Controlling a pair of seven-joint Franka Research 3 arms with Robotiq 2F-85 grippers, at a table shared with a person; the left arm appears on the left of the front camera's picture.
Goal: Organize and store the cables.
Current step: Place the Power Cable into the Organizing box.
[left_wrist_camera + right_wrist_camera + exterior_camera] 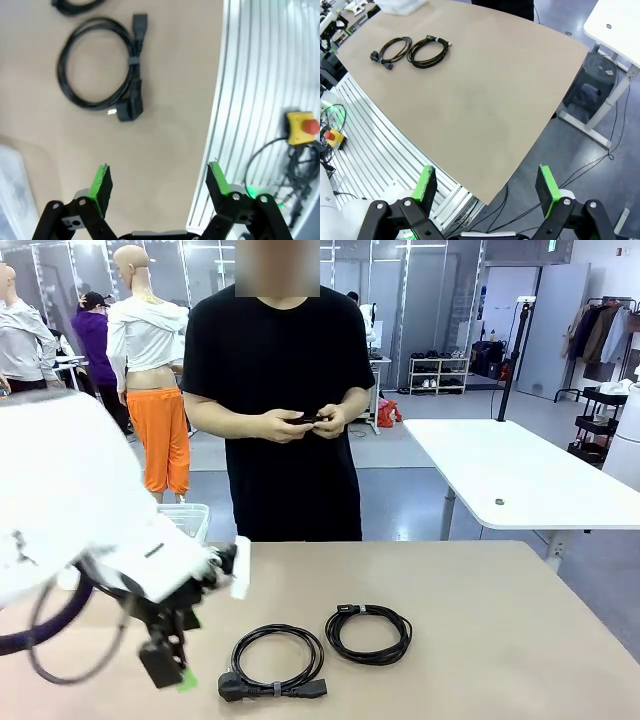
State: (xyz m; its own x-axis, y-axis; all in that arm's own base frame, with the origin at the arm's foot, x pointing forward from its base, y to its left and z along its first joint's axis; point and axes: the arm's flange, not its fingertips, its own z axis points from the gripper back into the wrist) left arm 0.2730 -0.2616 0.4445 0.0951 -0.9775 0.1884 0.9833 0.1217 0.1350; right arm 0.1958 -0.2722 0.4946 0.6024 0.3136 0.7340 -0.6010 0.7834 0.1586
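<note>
On the tan table (480, 640) in front of the robot, two cables lie side by side, just apart, each a thin black cord wound into a flat round coil. The left coil (275, 689) ends in a chunky mains plug and a block-shaped socket, and a small band gathers its strands between them. The right coil (349, 611) has a smaller connector at its far edge.

The left gripper (157, 182) hovers above the table's near edge, close to the left coil. Its green-padded fingers are spread wide with nothing between them. The right gripper (487, 186) hangs high off the table's right corner, equally wide and empty.

Across the table a person's hands (305, 423) work a small dark item, too small to identify. A clear bin (190, 518) sits at the far left.

The cords look light and limp, with a rubbery jacket the pads should grip well. A loose loop would probably sag or unwind, so the banded stretch by the plugs seems the best place to pinch. The plug ends are stiffer and heavier and may swing.

No brand, label or writing is legible anywhere, including on the yellow box with a red button (300, 127) below the table edge.
</note>
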